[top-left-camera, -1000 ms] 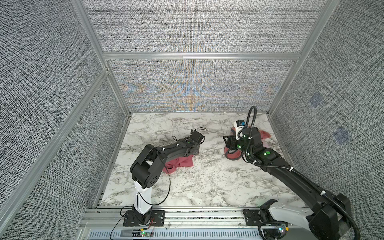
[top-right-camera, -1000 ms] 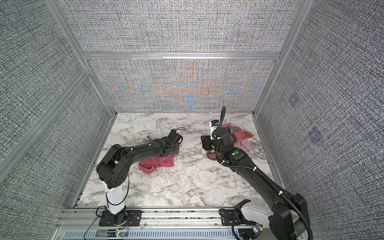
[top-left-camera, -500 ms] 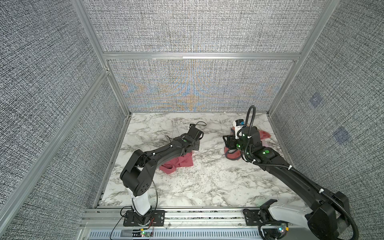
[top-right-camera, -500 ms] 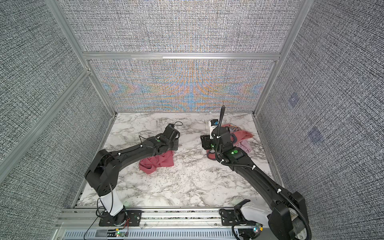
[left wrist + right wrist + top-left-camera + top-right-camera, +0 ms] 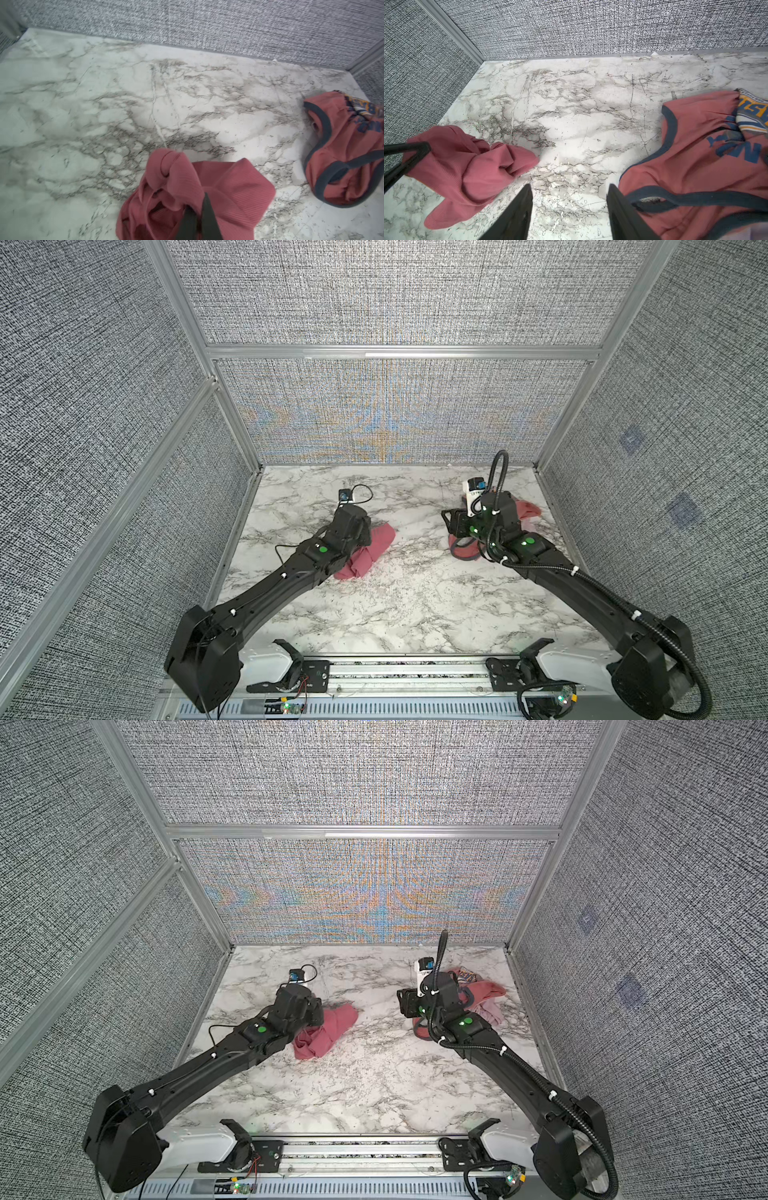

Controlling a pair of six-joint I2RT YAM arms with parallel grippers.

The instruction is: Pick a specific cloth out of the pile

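Note:
The cloth [image 5: 370,549] [image 5: 334,1025] is a plain rose-red ribbed piece, crumpled on the marble left of centre. My left gripper [image 5: 199,204] is shut on a fold of it; the fabric bunches round the closed fingertips [image 5: 425,146]. In both top views the left wrist hides the grip. The pile [image 5: 528,510] [image 5: 484,994] lies at the back right, with a salmon garment with dark edging [image 5: 691,166] [image 5: 342,158] on top. My right gripper [image 5: 569,191] stands open over bare marble, between the cloth and the pile, one finger close to the garment's edging.
A pale pink piece [image 5: 492,1013] and a printed blue and orange fabric [image 5: 753,116] belong to the pile. Grey fabric walls close the back and both sides. Marble floor [image 5: 415,605] stretches between the arms to the front rail.
The left arm has swung its gripper to the left, its elbow drawn back toward the front rail, and its jaws have closed on the cloth. The cloth's far end has shifted slightly toward the back. The right arm has not moved.

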